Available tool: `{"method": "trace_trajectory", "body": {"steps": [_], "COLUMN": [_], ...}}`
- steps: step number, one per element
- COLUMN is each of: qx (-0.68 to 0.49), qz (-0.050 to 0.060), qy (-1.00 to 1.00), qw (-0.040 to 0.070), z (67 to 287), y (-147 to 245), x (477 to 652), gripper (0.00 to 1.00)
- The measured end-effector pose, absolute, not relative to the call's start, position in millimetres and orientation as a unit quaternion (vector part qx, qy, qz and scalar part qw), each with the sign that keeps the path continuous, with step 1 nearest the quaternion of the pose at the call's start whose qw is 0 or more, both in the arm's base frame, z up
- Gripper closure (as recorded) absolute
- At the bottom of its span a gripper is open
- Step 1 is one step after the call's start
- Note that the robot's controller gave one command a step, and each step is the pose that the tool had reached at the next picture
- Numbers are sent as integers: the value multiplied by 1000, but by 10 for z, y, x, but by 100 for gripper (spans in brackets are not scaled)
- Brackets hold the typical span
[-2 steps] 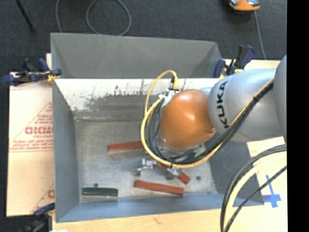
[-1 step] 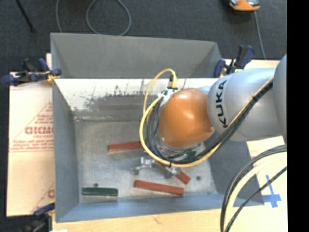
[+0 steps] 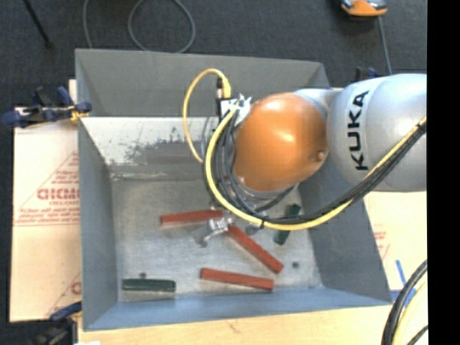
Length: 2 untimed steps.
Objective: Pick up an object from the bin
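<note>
My gripper (image 3: 213, 230) hangs low in the middle of the bin, mostly hidden under the arm's orange cover. Its metal tip sits where two red-brown flat sticks meet. One of these sticks (image 3: 188, 218) runs left from the tip, nearly level. The other (image 3: 256, 251) slants down to the right. I see nothing clearly held. A third red-brown stick (image 3: 236, 279) lies below them on the bin floor.
A dark green bar (image 3: 148, 285) lies near the front left corner. A small dark green piece (image 3: 282, 234) shows at the right, partly under the arm and its yellow cable. The bin's sloped walls stand close on all sides.
</note>
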<state>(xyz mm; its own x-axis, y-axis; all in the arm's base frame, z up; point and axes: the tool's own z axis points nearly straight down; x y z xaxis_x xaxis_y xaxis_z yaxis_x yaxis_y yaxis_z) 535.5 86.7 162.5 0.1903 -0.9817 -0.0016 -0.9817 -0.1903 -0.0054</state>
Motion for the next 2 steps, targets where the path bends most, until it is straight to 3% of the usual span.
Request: {"method": "trace_trajectory", "body": {"steps": [1, 2], "qx": [-837, -839], "qz": [1, -1], "qy": [547, 544], "qw": [-1, 1], "z": [887, 698], "y": [36, -140], "x": [5524, 5924], "gripper": [0, 0]}}
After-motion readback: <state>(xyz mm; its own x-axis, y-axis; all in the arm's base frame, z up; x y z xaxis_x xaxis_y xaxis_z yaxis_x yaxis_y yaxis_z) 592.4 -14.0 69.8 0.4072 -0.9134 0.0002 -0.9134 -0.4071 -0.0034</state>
